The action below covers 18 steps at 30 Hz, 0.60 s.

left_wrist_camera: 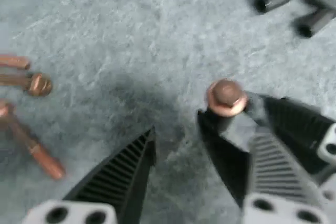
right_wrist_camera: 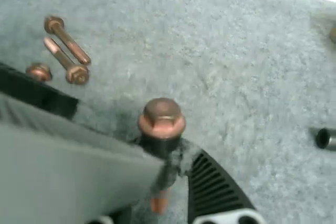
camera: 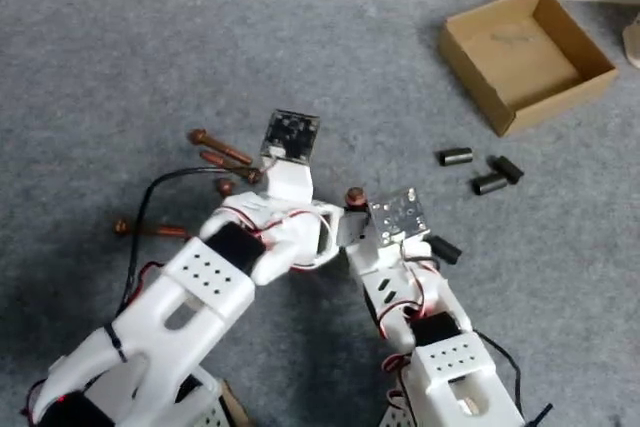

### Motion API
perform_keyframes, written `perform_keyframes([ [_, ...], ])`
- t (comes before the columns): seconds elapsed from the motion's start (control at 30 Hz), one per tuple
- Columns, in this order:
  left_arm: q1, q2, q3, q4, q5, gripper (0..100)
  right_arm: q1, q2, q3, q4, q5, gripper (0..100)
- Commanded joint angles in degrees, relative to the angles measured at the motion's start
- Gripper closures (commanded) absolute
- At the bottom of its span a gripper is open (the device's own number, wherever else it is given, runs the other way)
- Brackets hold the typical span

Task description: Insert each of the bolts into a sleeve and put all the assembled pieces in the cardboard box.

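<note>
One bolt (right_wrist_camera: 161,118) stands head-up through a dark sleeve (right_wrist_camera: 159,151), copper tip poking out below. The right gripper (right_wrist_camera: 170,179) is clamped on that sleeve, holding it over the grey mat (camera: 400,67) between the two arms. The left gripper (left_wrist_camera: 176,129) hangs just beside the bolt head, jaws apart, nothing in them. We judge the bolt to be solid metal: stiff, dense for its size, not fragile, with a smooth shank that is likely slippery. The flanged head should keep it from dropping through, so we'd hold the sleeve by its sides and keep the head up; tipped over, the bolt could slide out. Several loose bolts (camera: 222,152) lie by the left arm. Three loose sleeves (camera: 455,156) lie well apart from them, nearer the cardboard box (camera: 553,104). We can read no labels or writing on anything.
</note>
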<state>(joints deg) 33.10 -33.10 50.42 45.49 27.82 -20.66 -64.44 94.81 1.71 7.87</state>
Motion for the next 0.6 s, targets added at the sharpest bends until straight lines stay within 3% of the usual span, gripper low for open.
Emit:
perform_keyframes([
  [0.0, 2.0, -0.4, -3.4, 5.7, 4.3, 60, 1.0, -0.8, -0.6, -1.8, -0.5, 99.4],
  [0.3, -13.5, 0.1, -3.6, 2.0, 8.3, 60, 5.2, -0.7, -3.0, 2.2, -0.5, 99.4],
  [0.43, -15.0, 0.1, -1.2, 1.5, 8.3, 60, 5.8, -0.7, -10.2, 14.2, -0.6, 99.4],
  [0.57, -15.1, 0.1, 2.5, -4.4, 8.2, 60, 6.5, -0.7, -13.4, 15.3, 1.4, 99.4],
])
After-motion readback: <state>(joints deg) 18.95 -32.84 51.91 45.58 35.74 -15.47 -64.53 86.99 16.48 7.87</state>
